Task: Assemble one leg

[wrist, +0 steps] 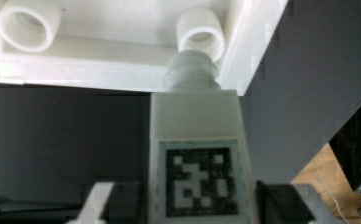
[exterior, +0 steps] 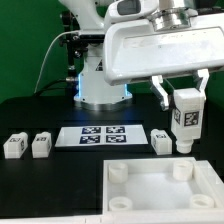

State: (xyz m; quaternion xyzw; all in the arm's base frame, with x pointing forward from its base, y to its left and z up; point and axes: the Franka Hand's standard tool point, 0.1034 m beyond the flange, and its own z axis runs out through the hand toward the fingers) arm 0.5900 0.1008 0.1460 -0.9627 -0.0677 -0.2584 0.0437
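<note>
The tool (exterior: 183, 100), closed on the small white plastic leg (exterior: 186, 122), holds it upright just above a corner socket (exterior: 181, 170) of the large white square panel (exterior: 150, 195), so seating looks in hand, needing a straight, aligned descent.

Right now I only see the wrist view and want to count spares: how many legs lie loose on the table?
Observer: Three loose legs: two at the exterior view's left, the second beside the first, and one at the marker board's right end.
Operator: Is the held leg seated in the panel yet?
Observer: No; the held leg, upright in the gripper, hangs above the panel, over its near socket on the exterior view's right.
</note>
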